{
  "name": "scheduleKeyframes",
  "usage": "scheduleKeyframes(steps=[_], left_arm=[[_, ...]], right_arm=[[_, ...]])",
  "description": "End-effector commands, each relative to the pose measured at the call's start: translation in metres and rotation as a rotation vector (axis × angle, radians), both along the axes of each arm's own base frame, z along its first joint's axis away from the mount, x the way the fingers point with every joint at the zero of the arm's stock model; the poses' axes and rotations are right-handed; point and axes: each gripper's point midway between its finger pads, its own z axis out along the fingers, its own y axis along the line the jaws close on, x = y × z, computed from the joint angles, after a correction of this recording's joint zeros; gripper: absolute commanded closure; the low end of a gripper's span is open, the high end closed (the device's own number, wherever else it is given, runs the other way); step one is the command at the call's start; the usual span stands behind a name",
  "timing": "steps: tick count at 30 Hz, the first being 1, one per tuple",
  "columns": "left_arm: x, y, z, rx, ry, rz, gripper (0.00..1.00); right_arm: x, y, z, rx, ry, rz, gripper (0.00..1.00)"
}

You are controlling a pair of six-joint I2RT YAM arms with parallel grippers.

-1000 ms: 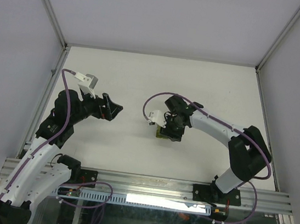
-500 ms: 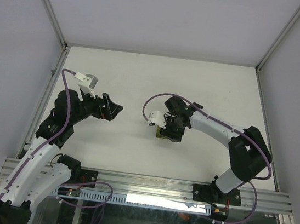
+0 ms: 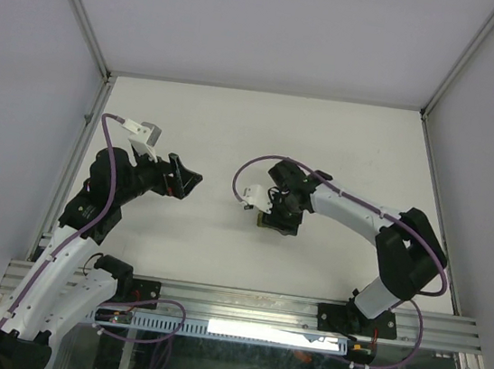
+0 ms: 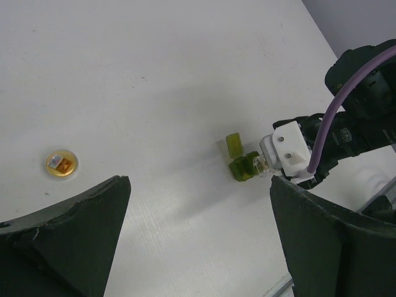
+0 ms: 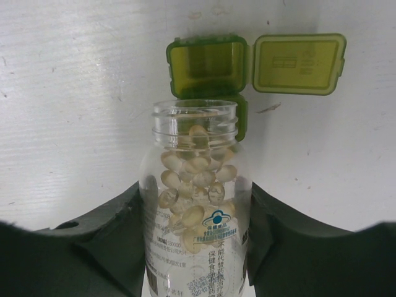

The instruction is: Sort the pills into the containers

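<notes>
My right gripper (image 5: 195, 198) is shut on a clear uncapped bottle (image 5: 197, 253). The bottle holds several pale tan pills (image 5: 198, 164), bunched towards its open mouth. The mouth points at the olive-green container (image 5: 207, 62), a small box on the table with one compartment lid (image 5: 299, 63) flipped open to the right. In the top view the right gripper (image 3: 281, 214) hangs right over the container (image 3: 265, 222). My left gripper (image 3: 184, 179) is open and empty, well to the left. In its wrist view its fingers (image 4: 68, 235) frame the container (image 4: 242, 167) from afar.
A small round cap with an orange inside (image 4: 61, 164) lies on the white table (image 3: 236, 128), left of the container in the left wrist view. Grey walls and metal rails (image 3: 80, 140) bound the table.
The right wrist has shifted slightly left over the container with the bottle. The left arm has not moved.
</notes>
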Motion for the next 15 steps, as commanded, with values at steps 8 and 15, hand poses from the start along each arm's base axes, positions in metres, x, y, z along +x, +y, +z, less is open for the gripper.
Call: scheduleKeyframes(steps=[8, 15], left_arm=[[0.001, -0.001, 0.013, -0.016, -0.044, -0.012, 0.01], [0.001, -0.001, 0.013, -0.016, -0.041, -0.014, 0.01]], right_arm=[[0.006, 0.006, 0.014, 0.019, 0.018, -0.023, 1.0], [0.005, 0.007, 0.013, 0.029, -0.031, -0.01, 1.0]])
